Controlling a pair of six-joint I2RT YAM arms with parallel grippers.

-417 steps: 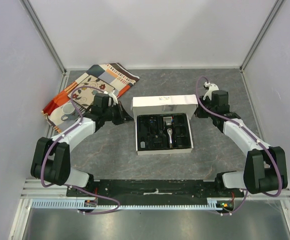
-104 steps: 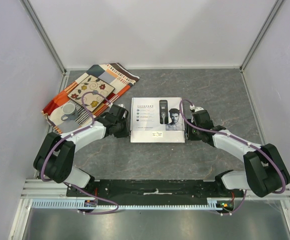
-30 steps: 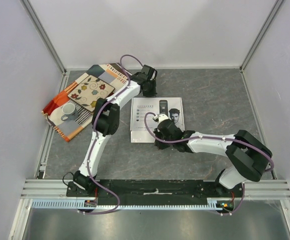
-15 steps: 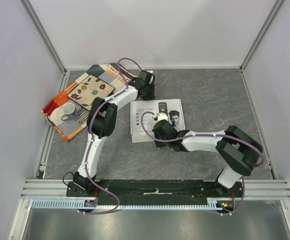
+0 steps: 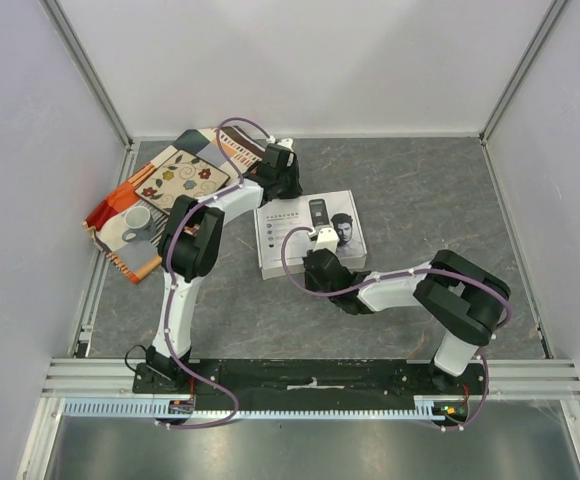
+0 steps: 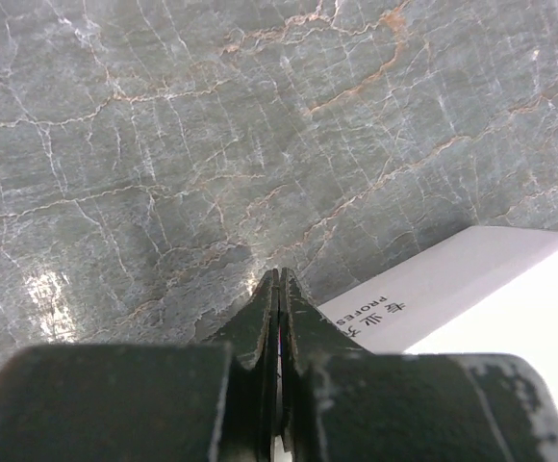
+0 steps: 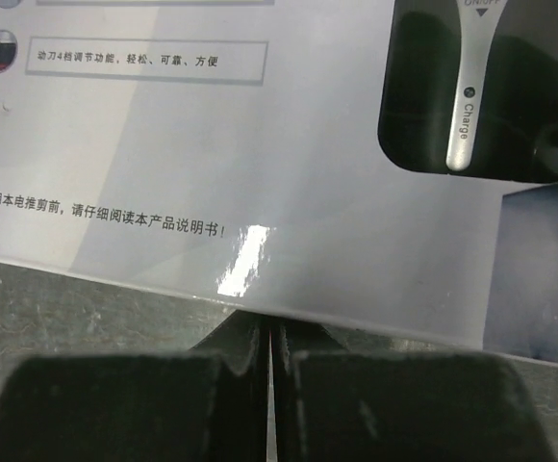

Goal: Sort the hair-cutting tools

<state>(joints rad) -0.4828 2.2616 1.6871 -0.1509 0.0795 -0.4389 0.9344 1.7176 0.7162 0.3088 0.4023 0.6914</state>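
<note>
Evidently none of the hair-cutting tools are showing loose anywhere; going by the clipper printed on its lid, they are most likely sitting inside the white box [image 5: 308, 235], which is lying shut near the middle of the grey surface [image 5: 440, 200] with its long axis running left to right, slightly skewed. The right claw [image 5: 315, 272] is sitting nearest to it. In the right wrist view its fingers [image 7: 245, 337] are pressing together with nothing between them, tips right at the near long edge of the lid [image 7: 212, 144] and pointing across it. The left claw [image 5: 276, 182] is reaching round to the opposite side, by the far-left corner; it too is clenched on nothing, its tips [image 6: 279, 279] hovering over bare stone with the box corner [image 6: 471, 289] lying just to their right. So the box is lying between the two claws, far side and near side. Any lifting of the lid or nudging of the box is probably depending on the right claw at the near edge, with the left bracing from behind. A patterned cloth [image 5: 170, 180] carrying a white cup [image 5: 136, 220] is lying well off to the left.
</note>
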